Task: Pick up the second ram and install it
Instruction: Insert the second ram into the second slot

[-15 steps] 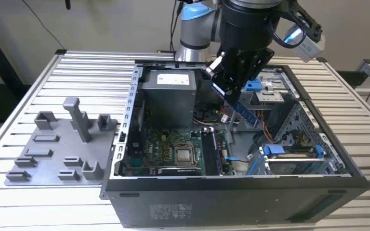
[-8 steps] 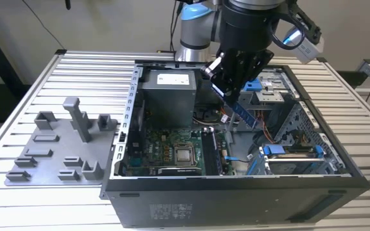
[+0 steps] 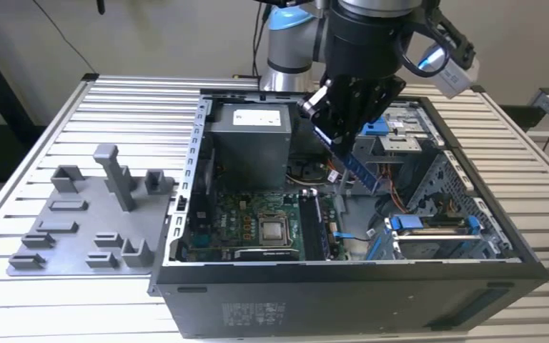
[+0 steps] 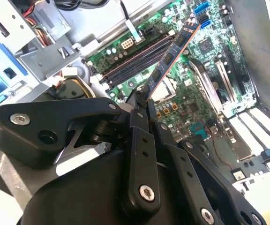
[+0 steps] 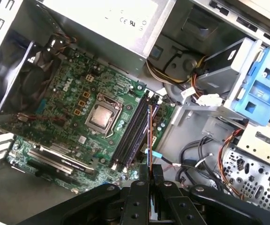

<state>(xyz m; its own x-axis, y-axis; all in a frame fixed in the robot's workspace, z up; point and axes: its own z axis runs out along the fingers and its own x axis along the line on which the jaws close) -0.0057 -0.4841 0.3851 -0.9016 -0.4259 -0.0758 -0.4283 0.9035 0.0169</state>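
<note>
Second ram [image 3: 359, 171] pinched in gripper [image 3: 344, 141], hanging tilted (upper centre of exterior view) above motherboard slots [image 3: 313, 229], not seated.

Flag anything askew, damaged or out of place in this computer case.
Nothing looks damaged. Only the second ram stands out: clamped in the gripper, it hangs slanted above the motherboard slots, not seated.

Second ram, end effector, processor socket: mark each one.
second ram [image 4: 172, 54], second wrist view, middle of the board's chip face.
end effector [image 4: 142, 96], second wrist view, between the fingertips clamping the ram.
processor socket [image 5: 101, 116], first wrist view, centre of its metal cover.
</note>
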